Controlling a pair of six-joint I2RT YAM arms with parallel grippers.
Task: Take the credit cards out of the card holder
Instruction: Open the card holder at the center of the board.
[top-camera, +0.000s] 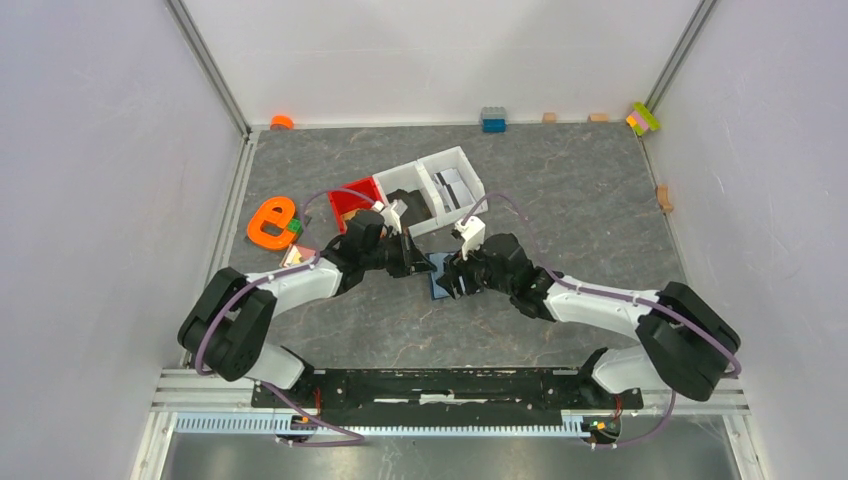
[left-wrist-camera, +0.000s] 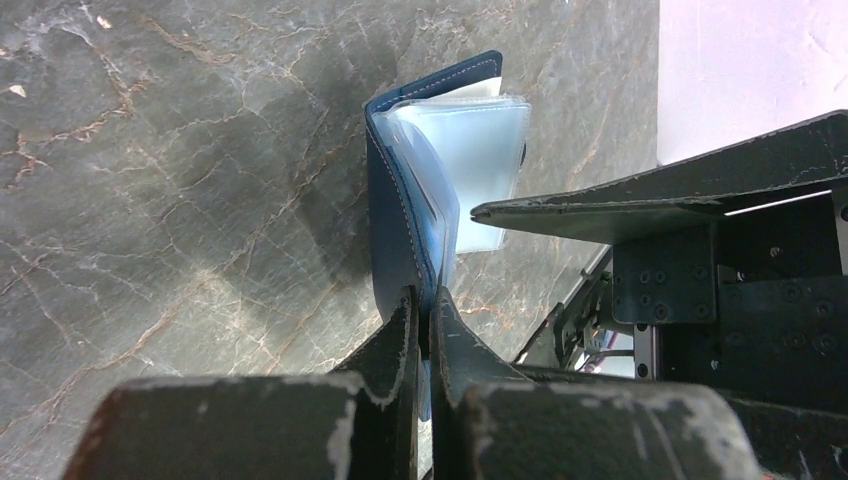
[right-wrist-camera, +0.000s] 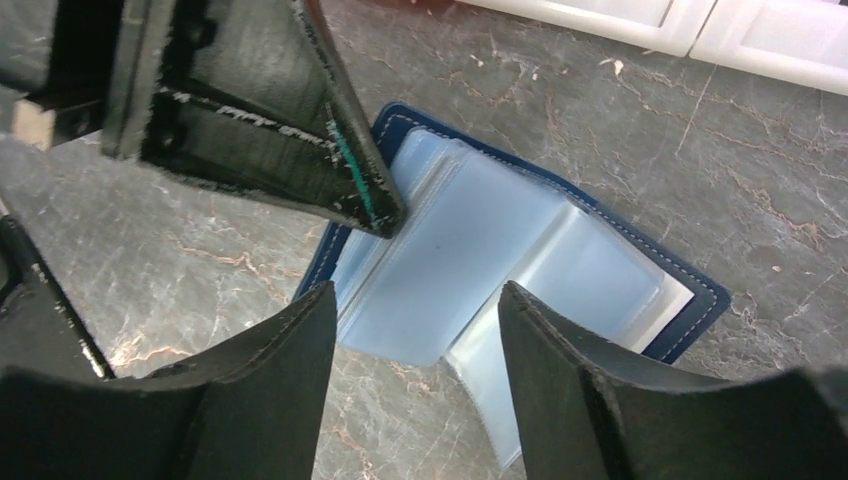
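At the near edge of the tabletop (top-camera: 400, 330), two arms reached inward from their shared base rail (top-camera: 450, 385) and met over the opened card holder (top-camera: 438, 283). The left claw (left-wrist-camera: 425, 300) was pinched tight on the edge of the holder's navy cover. That flap stood up from the grey marbled surface, and the clear plastic sleeves (left-wrist-camera: 480, 140) fanned out beyond the fingers. The right claw (right-wrist-camera: 415, 330) hovered over the holder from the opposite side. Its jaws were apart, with the fanned sleeves showing between them. Whether either finger touched the plastic could not be told. The holder's other flap lay against the tabletop, with pale stitching along its rim.

Just beyond the two claws sat a white bin (top-camera: 463, 156) of two compartments, and credit cards (top-camera: 457, 187) lay in the right-hand one. A red piece (top-camera: 352, 193) lay just beside the bin on its left. Farther left was an orange letter-shaped piece (top-camera: 270, 222).

Along the far wall, well apart from the work, stood a small orange item (top-camera: 282, 122), a blue and grey block (top-camera: 493, 120), two small wooden blocks (top-camera: 549, 117) and a multicoloured block (top-camera: 643, 118).
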